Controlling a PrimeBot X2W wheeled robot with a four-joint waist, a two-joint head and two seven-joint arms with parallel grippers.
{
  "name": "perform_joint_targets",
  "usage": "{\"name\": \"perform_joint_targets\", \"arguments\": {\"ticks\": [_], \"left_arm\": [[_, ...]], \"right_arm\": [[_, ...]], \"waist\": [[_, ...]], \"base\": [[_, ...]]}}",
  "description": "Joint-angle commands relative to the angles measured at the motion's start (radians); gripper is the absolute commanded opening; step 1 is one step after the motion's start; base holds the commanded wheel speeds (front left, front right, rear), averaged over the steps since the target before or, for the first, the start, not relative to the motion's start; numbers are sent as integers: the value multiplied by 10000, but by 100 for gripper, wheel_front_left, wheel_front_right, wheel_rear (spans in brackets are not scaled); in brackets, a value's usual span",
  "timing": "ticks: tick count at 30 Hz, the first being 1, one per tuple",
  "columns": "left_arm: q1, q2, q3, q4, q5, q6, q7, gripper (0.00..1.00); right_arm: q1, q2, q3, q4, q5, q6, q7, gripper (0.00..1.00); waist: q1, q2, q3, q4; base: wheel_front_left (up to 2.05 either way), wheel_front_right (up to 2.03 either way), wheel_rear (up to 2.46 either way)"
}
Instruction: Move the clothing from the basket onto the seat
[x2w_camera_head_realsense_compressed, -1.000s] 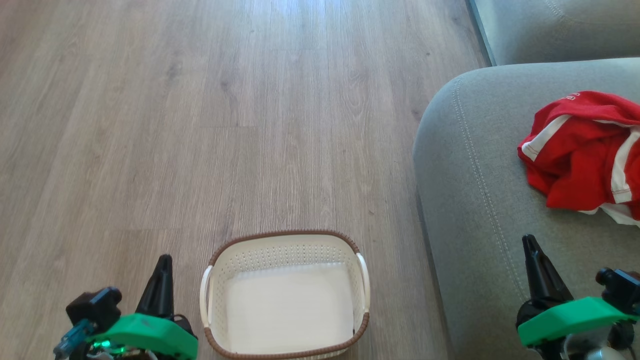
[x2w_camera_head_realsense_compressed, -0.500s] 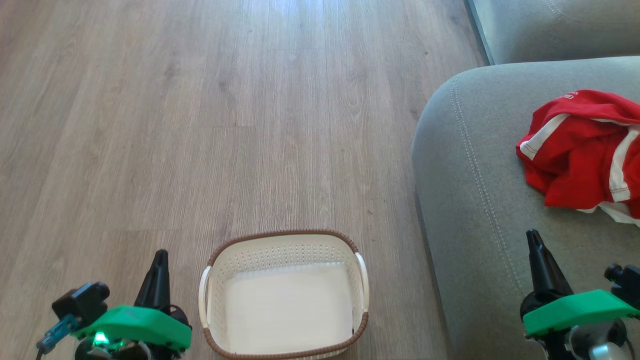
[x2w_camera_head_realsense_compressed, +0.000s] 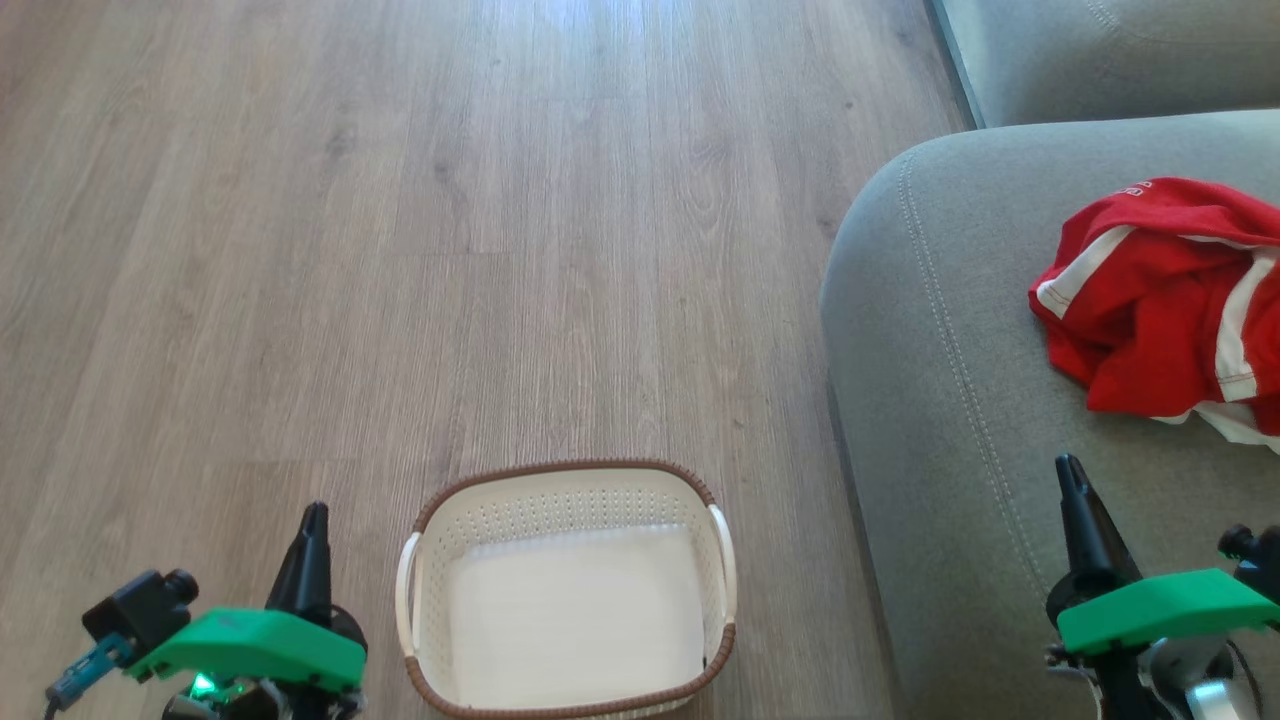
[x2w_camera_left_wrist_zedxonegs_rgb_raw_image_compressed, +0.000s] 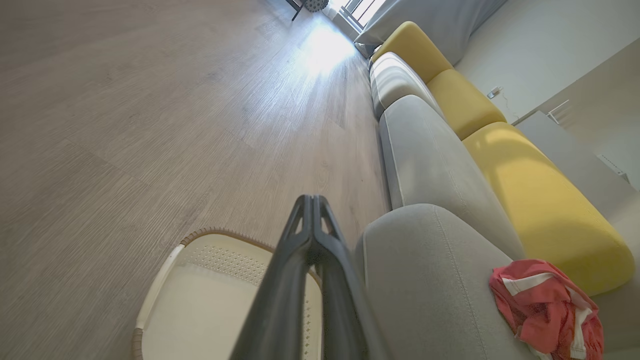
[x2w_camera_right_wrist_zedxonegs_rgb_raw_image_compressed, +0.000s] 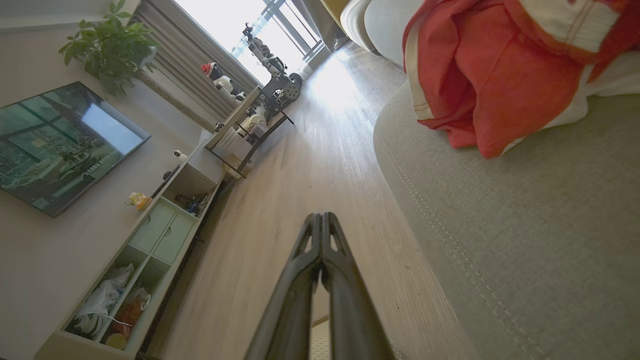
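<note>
Clothing: red heap lying on the seat, well apart from both grippers, beyond the right one's tips.
Right gripper: fingers pressed together, holding nothing, over the seat's near part.
Left gripper: fingers pressed together, holding nothing, just left of the basket.
Basket: on the floor, beside the seat.

The clothing is showing bright red with white stripes and trim. The seat is showing a plain grey weave with paired pale stitch lines. The basket is appearing cream-white, dotted with rows of small holes, and its rim is showing braided brown. The floor is displaying grey-brown wood grain. The left gripper and the right gripper are showing black fingers above bright green covers. The back cushions are glowing yellow.
</note>
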Motion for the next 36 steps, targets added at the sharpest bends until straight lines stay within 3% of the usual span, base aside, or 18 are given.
{"name": "perform_joint_targets", "arguments": {"ticks": [1, 36], "left_arm": [[-620, 14, 366, -290, -219, -87, 46, 0], [-1014, -410, 1364, -22, -3597, -699, 1023, 0]], "right_arm": [[-513, -7, -53, -299, 240, 0, 89, 0], [-922, 412, -482, -47, 3446, -1, 1063, 0]], "waist": [[0, -1, 1, -3], [0, -1, 18, -101]], "base": [[0, 0, 0], [0, 0, 0]]}}
